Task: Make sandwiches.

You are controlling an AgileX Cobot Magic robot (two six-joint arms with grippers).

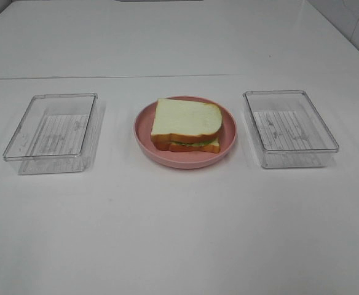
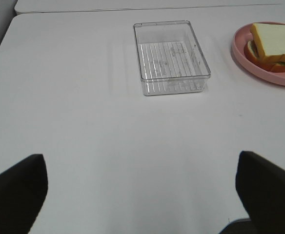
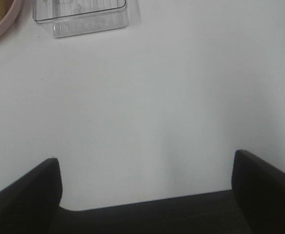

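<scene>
On pink plate (image 1: 144,132) — assembled sandwich (image 1: 187,124)

Sandwich (image 1: 187,126) stacked flat on pink plate (image 1: 144,126); lettuce visible.

Top bread slice (image 1: 187,118) hides most sandwich fillings.

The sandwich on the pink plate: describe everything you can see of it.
The sandwich is one assembled stack: a white bread slice with an orange-brown crust on top, a matching slice beneath, and a thin band of green lettuce showing between them at the near edge. Any other filling is hidden. It looks like toy food. The top slice sits slightly askew on the lower one. The stack lies flat, roughly centred on the round pink plate, which stands midway between two clear plastic trays. Only the plate touches it; no gripper is near.
</scene>
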